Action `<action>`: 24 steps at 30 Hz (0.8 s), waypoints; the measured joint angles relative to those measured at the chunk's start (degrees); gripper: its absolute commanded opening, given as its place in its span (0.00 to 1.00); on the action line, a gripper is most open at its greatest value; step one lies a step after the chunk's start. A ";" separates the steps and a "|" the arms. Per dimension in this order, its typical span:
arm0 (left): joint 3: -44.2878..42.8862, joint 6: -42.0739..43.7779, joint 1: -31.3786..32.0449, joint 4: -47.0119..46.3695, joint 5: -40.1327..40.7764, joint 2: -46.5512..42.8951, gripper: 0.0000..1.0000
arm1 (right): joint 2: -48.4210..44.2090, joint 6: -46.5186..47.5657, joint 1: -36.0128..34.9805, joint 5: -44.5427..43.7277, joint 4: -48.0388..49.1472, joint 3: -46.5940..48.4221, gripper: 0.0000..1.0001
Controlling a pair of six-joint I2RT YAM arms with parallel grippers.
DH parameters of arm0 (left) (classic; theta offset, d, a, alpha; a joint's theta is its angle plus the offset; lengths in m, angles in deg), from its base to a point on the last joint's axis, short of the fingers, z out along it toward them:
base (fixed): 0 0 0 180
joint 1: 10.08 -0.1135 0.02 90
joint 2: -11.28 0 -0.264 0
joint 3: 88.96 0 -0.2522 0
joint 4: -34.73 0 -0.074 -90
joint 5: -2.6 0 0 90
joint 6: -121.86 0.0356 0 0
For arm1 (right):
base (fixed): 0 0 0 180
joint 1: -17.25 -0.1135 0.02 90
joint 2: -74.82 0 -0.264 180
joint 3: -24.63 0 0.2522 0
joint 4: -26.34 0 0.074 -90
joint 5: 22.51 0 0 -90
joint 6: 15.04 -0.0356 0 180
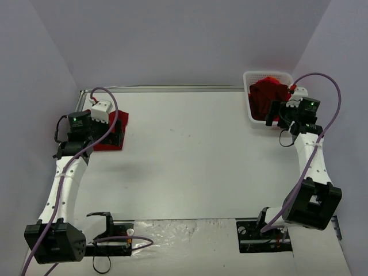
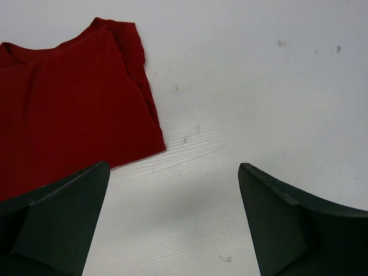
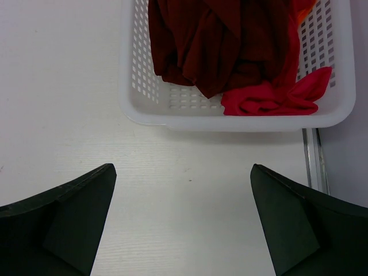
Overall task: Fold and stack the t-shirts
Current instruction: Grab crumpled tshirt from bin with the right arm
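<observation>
A folded red t-shirt (image 1: 109, 133) lies flat at the far left of the table; in the left wrist view it (image 2: 69, 109) fills the upper left. My left gripper (image 2: 172, 190) is open and empty, just above the table beside the shirt's near corner. A dark maroon t-shirt (image 3: 218, 40), a brighter red one (image 3: 276, 98) and a bit of an orange one (image 3: 302, 8) lie crumpled in the white basket (image 3: 230, 118). My right gripper (image 3: 184, 190) is open and empty, over bare table just short of the basket's near wall.
The white lattice basket (image 1: 252, 106) stands at the far right corner by the wall. A metal rail (image 3: 315, 161) runs along the table's right edge. Grey walls close in the back and sides.
</observation>
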 measured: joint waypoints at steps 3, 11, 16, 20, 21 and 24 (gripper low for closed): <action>0.02 -0.26 -1.75 -0.13 -1.36 0.00 0.94 | 0.13 0.04 -0.02 0.07 0.00 0.13 1.00; 0.04 -0.48 -2.38 -0.15 -3.23 -0.09 0.94 | 0.20 -0.42 0.50 4.28 0.00 0.13 1.00; 0.04 -0.48 -2.38 -0.11 -3.74 -0.09 0.94 | 1.60 0.02 0.76 7.54 -1.05 0.31 1.00; -0.22 -1.09 -2.38 0.44 -3.30 0.48 0.94 | 2.27 0.07 0.76 5.51 -1.25 1.88 1.00; -0.57 -1.14 -2.38 0.74 -3.19 0.94 0.94 | 2.80 0.15 0.74 4.70 -1.20 3.41 1.00; -1.31 -1.16 -2.38 1.01 -2.54 1.90 0.94 | 6.38 0.63 0.66 1.66 -0.61 11.02 0.99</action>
